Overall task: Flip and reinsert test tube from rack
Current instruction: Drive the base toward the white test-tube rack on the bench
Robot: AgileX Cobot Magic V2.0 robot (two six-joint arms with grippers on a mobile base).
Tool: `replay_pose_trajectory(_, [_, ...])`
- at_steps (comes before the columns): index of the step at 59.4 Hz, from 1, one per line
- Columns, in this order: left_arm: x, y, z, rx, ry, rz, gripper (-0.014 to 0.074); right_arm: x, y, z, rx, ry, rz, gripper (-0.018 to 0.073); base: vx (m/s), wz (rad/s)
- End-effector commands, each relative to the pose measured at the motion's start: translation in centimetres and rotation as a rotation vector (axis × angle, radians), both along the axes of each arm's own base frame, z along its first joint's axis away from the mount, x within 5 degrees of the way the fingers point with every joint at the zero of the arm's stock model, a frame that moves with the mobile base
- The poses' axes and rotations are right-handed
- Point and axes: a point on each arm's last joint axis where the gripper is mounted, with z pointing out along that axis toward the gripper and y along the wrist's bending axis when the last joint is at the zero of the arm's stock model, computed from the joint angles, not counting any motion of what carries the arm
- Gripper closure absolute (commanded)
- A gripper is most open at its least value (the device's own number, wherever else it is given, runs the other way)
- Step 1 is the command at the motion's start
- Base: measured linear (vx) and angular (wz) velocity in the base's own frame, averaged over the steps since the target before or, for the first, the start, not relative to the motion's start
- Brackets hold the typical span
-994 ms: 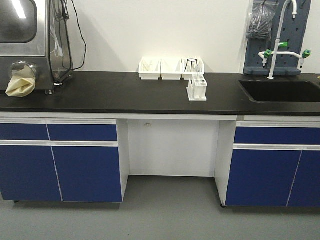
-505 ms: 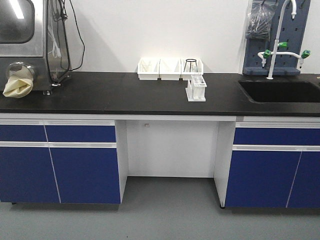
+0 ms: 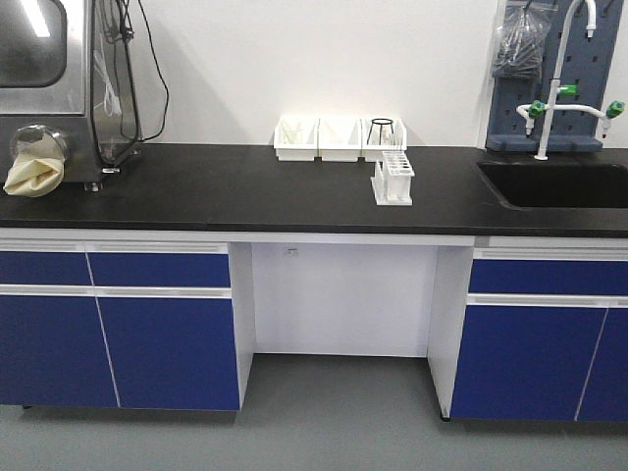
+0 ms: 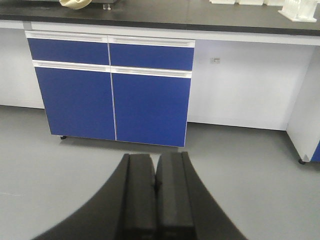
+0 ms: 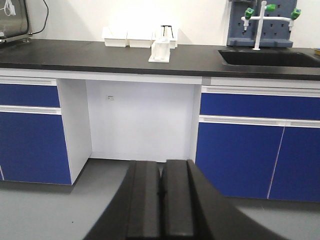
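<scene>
The white rack (image 3: 392,180) stands on the black counter (image 3: 216,191) right of centre, with thin clear test tubes (image 3: 397,165) upright in it; they are too small to tell apart. The rack (image 5: 161,50) also shows in the right wrist view, and its edge (image 4: 299,10) at the top right of the left wrist view. My left gripper (image 4: 155,161) is shut and empty, at about counter height, far from the counter. Also at about counter height, my right gripper (image 5: 162,166) is shut with nothing in it.
Three white bins (image 3: 339,138) sit behind the rack by the wall. A black sink (image 3: 554,183) with a white tap (image 3: 549,98) is at the right. A metal machine (image 3: 49,78) and a beige bag (image 3: 31,167) occupy the left. Blue cabinets (image 3: 118,324) flank a knee gap.
The front view has shifted: the counter, rack and sink now sit slightly lower and further right in the picture. Nothing on the counter has moved.
</scene>
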Motion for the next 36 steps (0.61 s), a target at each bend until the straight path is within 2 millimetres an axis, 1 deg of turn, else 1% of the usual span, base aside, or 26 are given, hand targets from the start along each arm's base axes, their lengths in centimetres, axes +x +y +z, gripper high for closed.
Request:
replay_pose_trajectory(1, [0.08, -0.08, 0.84, 0.003, -0.098, -0.011, 0.0603, -0.03, 0.02, 0.72, -0.006, -0.087, 0.0, 0.0572, 0.11, 0.06])
replay_pose_trajectory(15, [0.08, -0.08, 0.84, 0.003, -0.098, -0.011, 0.0603, -0.03, 0.01, 0.7, -0.006, -0.084, 0.0, 0.0572, 0.1, 0.0])
replay_pose_trajectory(36, [0.08, -0.08, 0.84, 0.003, -0.098, -0.011, 0.0603, -0.03, 0.01, 0.7, -0.006, -0.084, 0.0, 0.0572, 0.08, -0.14])
